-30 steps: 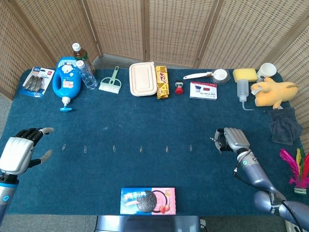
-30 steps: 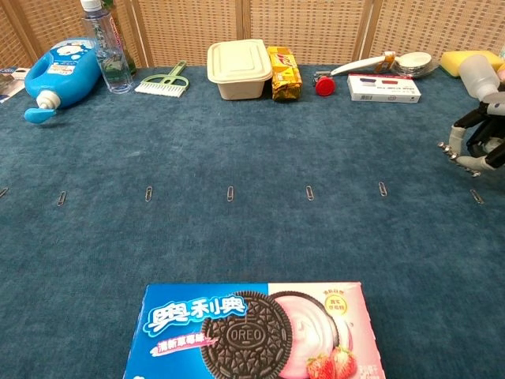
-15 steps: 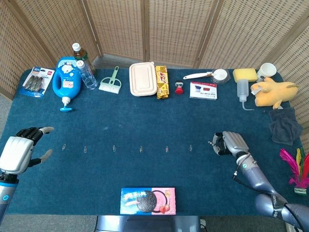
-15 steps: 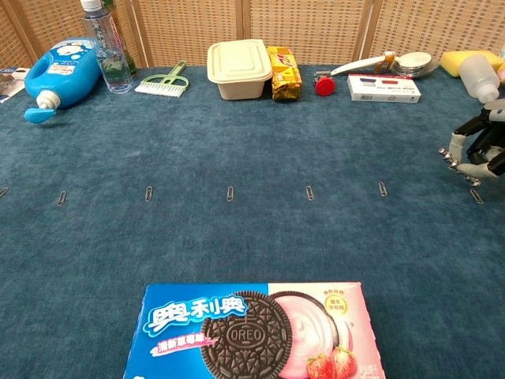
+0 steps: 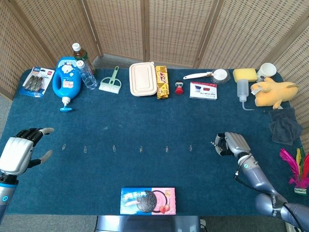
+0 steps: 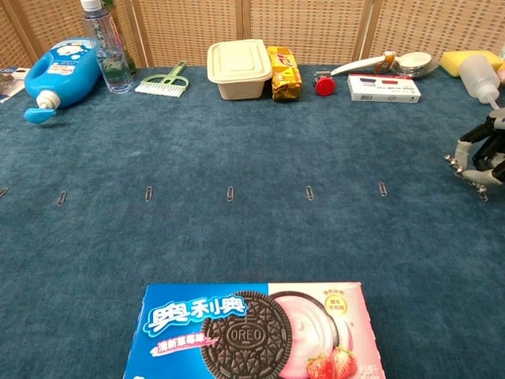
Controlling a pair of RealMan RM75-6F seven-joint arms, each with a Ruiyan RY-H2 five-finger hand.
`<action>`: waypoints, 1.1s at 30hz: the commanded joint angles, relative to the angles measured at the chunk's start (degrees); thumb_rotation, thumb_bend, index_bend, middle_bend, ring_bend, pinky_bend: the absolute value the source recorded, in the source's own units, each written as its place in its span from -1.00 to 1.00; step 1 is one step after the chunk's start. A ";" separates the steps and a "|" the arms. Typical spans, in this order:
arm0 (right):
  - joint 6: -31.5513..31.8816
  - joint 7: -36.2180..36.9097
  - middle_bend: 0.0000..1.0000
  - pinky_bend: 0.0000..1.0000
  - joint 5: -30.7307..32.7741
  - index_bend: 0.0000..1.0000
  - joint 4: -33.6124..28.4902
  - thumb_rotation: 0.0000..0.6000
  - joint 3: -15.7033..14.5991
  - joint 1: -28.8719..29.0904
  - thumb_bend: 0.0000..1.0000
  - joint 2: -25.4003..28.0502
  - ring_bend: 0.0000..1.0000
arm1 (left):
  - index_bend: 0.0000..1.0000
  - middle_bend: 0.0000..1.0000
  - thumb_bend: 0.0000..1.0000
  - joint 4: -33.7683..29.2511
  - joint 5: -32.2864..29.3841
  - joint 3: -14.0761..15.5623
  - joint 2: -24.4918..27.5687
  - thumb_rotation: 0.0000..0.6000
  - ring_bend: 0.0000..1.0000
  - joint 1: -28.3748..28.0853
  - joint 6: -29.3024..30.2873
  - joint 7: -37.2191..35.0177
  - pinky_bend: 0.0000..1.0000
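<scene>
Right hand [image 5: 231, 144] down on the blue carpeted table [image 5: 145, 116], fingers curled around a string of shiny metal beads with a small silver paper clip [image 6: 478, 195] at its end.

The clip is barely visible beneath the fingertips [image 6: 454, 161], last in a row of clips. Left hand [image 5: 19, 150] hovers, fingers spread, holding nothing. The blue-and-pink biscuit box [image 6: 252, 330] reads OREO, its bottom edge cut off.

right hand [image 5: 231, 143] curled, paperclip row [image 5: 140, 149], cookie box [image 5: 147, 200]

A row of paper clips [image 5: 140, 149] lies between the left hand [image 5: 19, 152] and right hand [image 5: 231, 144].
</scene>
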 commanded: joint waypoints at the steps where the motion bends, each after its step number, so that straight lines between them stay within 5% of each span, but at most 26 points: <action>1: -0.18 -0.01 0.60 -0.08 0.16 0.12 0.31 1.00 -0.11 0.17 -0.01 -0.14 0.50 | -0.47 -0.26 -0.17 -0.11 0.00 -0.04 0.02 1.00 -0.36 -0.02 0.03 0.02 -0.29; 24: -2.18 8.61 0.59 -0.10 -0.02 0.11 -2.50 1.00 5.65 2.37 -0.01 2.57 0.49 | -0.49 -0.26 -0.17 -0.17 -0.30 0.18 0.20 1.00 -0.36 0.54 0.53 -0.18 -0.29; 33: 0.13 8.02 0.56 -0.13 0.80 0.09 7.22 1.00 7.45 5.00 -0.01 -3.20 0.46 | -0.49 -0.26 -0.17 0.01 -0.88 0.87 1.14 1.00 -0.36 2.26 1.88 -0.60 -0.29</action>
